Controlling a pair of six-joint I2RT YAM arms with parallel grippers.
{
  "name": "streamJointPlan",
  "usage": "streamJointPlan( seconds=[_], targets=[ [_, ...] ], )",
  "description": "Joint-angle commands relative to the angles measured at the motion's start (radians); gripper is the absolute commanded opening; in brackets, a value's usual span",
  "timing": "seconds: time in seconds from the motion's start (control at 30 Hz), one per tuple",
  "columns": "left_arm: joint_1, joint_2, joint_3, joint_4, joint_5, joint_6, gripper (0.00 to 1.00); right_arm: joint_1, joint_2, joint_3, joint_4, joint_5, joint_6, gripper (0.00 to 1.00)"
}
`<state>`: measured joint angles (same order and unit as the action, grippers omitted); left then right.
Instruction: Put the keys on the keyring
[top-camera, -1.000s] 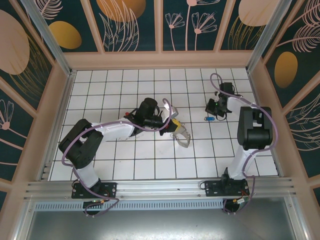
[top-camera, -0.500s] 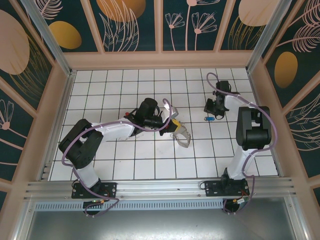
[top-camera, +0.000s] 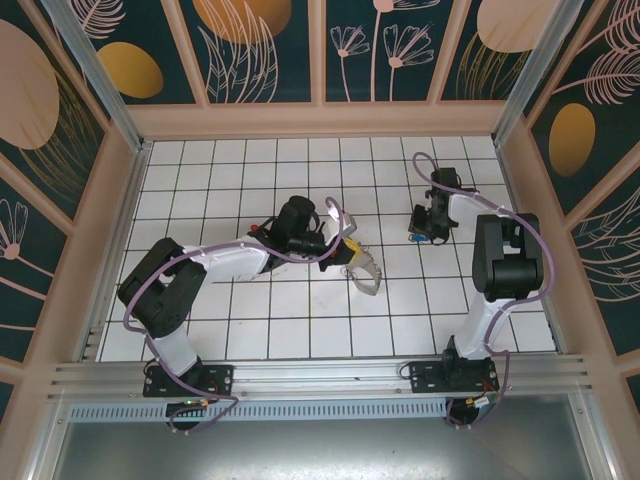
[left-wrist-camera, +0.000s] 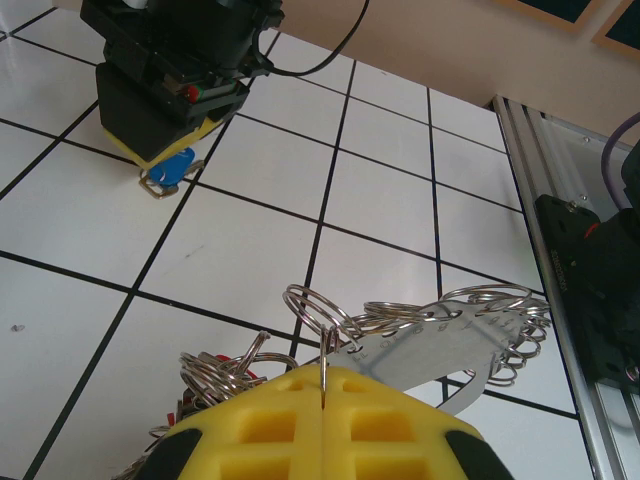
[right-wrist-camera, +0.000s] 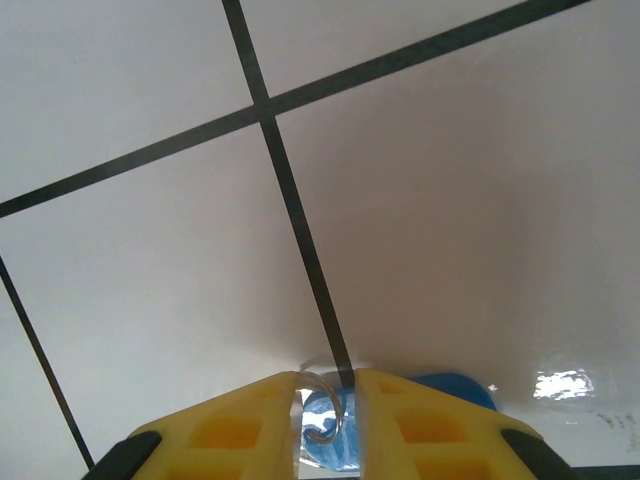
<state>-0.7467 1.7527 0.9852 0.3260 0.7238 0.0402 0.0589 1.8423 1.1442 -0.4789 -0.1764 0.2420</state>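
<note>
My left gripper (top-camera: 343, 256) (left-wrist-camera: 324, 388) is shut on one thin silvery ring (left-wrist-camera: 312, 312) of the keyring (top-camera: 366, 272), a grey metal loop (left-wrist-camera: 455, 345) fringed with many small rings, hanging over the tiles. Bits of red key heads (left-wrist-camera: 228, 366) show among the rings at its left. The loose key is blue-headed (right-wrist-camera: 445, 388) (left-wrist-camera: 176, 168) with a small silver ring (right-wrist-camera: 322, 412). My right gripper (top-camera: 424, 228) (right-wrist-camera: 328, 402) (left-wrist-camera: 166, 158) stands straight down over it. Its yellow pads are narrowly open on either side of that small ring, and the ring does not fill the gap.
White tiled floor (top-camera: 260, 320) with black grout lines, walled in by a wooden frame (top-camera: 320, 120). An aluminium rail (left-wrist-camera: 545, 250) and the right arm's base run along the near edge. Free tiles lie between the two grippers.
The right gripper has shifted slightly toward the near edge and settled over the blue key, now mostly covering it from above. The left gripper and the keyring have not moved.
</note>
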Motion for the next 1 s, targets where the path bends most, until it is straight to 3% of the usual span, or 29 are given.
streamJointPlan(
  seconds=[0.0,0.27,0.97],
  targets=[
    [-0.008,-0.027,0.017,0.006,0.015,0.007,0.0,0.014,-0.018,-0.018,-0.022,-0.006,0.007,0.21],
    [-0.011,-0.025,0.021,0.002,0.011,0.007,0.0,0.033,-0.023,-0.005,-0.015,0.009,0.004,0.08],
    [-0.014,-0.012,0.038,-0.016,0.014,0.009,0.0,0.049,-0.004,0.017,-0.02,0.019,0.002,0.11]
  ],
)
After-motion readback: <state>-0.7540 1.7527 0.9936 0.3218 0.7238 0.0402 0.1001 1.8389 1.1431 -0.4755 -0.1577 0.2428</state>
